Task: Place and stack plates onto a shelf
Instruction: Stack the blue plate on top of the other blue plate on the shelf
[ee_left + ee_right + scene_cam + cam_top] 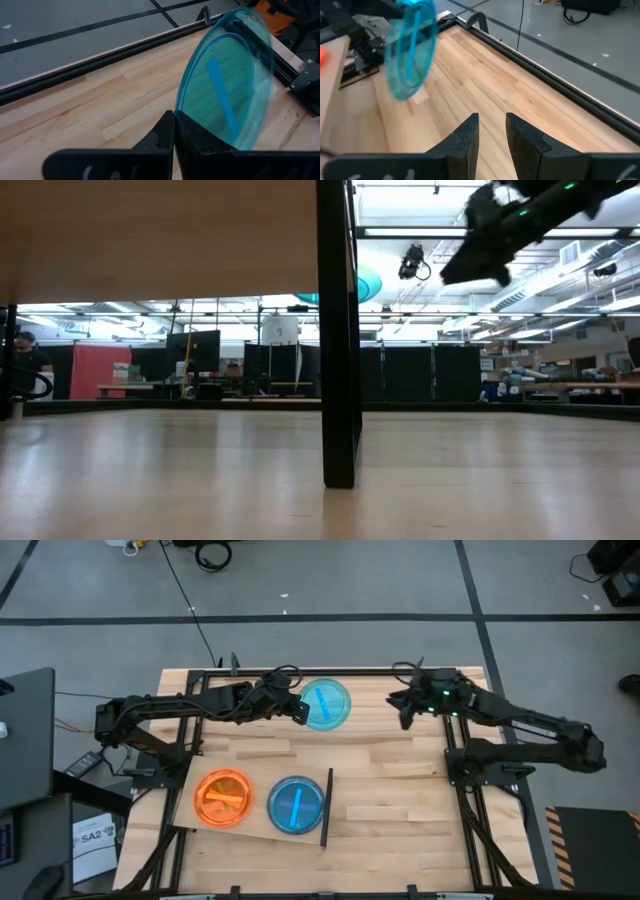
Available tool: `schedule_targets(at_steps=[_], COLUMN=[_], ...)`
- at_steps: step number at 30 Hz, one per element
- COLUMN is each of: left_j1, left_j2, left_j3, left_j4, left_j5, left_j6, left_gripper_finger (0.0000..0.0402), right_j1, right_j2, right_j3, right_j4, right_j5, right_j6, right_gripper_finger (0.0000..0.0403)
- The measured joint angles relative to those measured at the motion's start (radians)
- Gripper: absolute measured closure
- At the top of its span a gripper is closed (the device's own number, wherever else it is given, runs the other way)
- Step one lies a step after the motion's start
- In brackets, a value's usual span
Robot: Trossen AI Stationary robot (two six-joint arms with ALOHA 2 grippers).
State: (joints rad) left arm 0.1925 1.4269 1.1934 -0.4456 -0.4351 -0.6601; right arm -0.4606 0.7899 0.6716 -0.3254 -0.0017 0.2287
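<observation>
Teal-blue translucent plastic fills our left wrist view: the left hand (297, 708) has its fingers closed on the rim of a blue plate (326, 703), holding it lifted near the bench's (390, 795) far edge. Our right hand (404, 708) hangs just beside it on the other side, fingers slightly parted and gripping nothing. The shelf (255, 825) lies well away toward the near edge, on the left arm's side, so that arm is the nearer one for the delivery. Its black upright strip (326, 808) runs near-to-far along the edge facing the right arm. We count three plates: the held blue one, plus an orange plate (223, 798) and another blue plate (296, 805) side by side on the shelf; each may be a small stack, which we cannot tell.
</observation>
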Motion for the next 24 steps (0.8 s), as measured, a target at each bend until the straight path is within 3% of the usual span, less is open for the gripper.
schedule_targets(at_steps=[12, 24], left_j1=[0.000, 0.000], left_j2=[0.000, -0.001], left_j3=[0.000, 0.000], left_j4=[0.004, 0.128], left_j5=[0.005, 0.152], left_j6=[0.001, 0.000], left_gripper_finger=[0.0390, 0.0390], right_j1=[0.060, 0.110], right_j2=[-0.338, -0.547], right_j3=[0.000, -0.061], right_j4=[-0.238, -0.291], right_j5=[-0.003, -0.068], right_j6=[-0.093, -0.091], right_gripper_finger=[0.0300, 0.0300])
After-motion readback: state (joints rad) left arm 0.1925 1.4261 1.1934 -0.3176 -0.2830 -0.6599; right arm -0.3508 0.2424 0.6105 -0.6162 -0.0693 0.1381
